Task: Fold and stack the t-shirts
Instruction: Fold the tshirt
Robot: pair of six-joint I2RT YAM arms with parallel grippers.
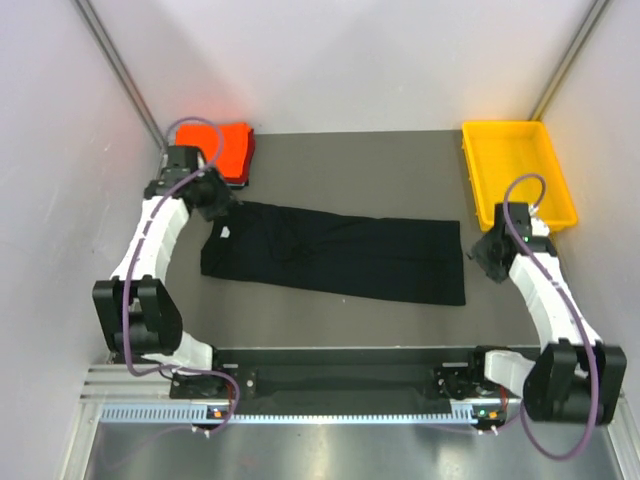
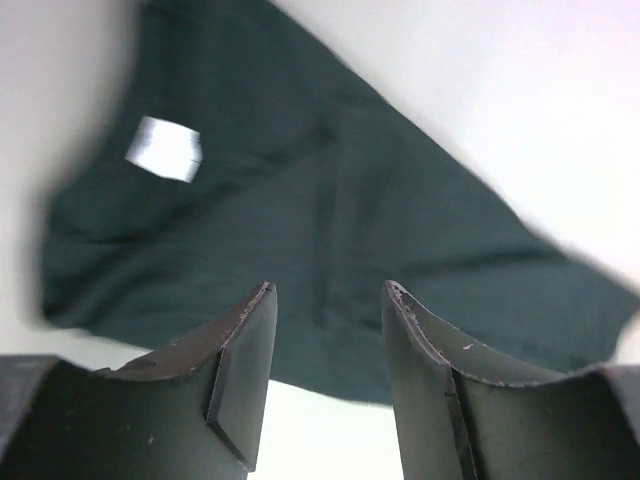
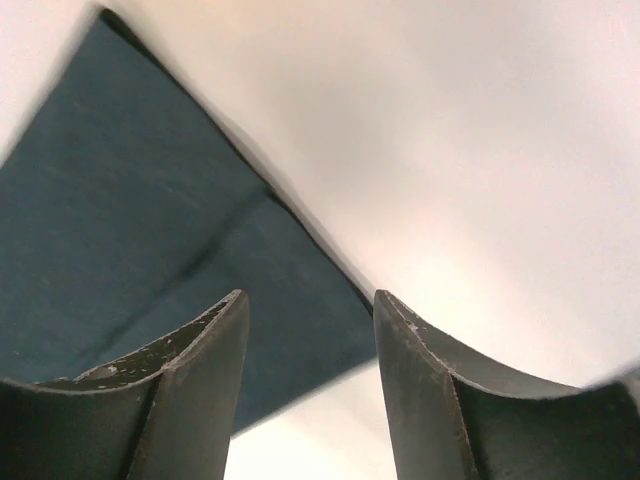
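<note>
A black t-shirt (image 1: 335, 252) lies flat across the middle of the table, folded lengthwise into a long band, its white neck label (image 1: 226, 233) at the left end. A folded orange-red t-shirt (image 1: 224, 149) sits at the back left corner. My left gripper (image 1: 222, 207) hovers high above the collar end, open, nothing between its fingers; the left wrist view shows the cloth (image 2: 330, 220) and label (image 2: 164, 148) below the jaws. My right gripper (image 1: 487, 252) is open beside the shirt's right end, over its corner (image 3: 150, 240), empty. No teal shirt is in view.
A yellow plastic tray (image 1: 519, 170) stands at the back right, close behind the right arm. White walls close in the table on three sides. A black rail runs along the near edge between the arm bases.
</note>
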